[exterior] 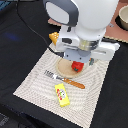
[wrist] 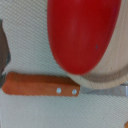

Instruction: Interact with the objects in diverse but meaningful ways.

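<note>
Exterior view shows the red tomato [exterior: 76, 66] on a round wooden board [exterior: 65, 68] under the arm — whether the jaws grasp it, I cannot tell. Nearby on the woven mat [exterior: 35, 82] lie a wooden-handled fork [exterior: 70, 81] and the flat yellow packet [exterior: 62, 95].

one tomato [exterior: 76, 66], one yellow packet [exterior: 62, 95], one fork [exterior: 65, 80], one wooden disc [exterior: 65, 67]

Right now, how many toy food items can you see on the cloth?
3. The red tomato sits on the round wooden board under the gripper, the yellow packet lies near the cloth's front edge, and a yellow piece shows beside the arm. The arm may hide others.
</note>
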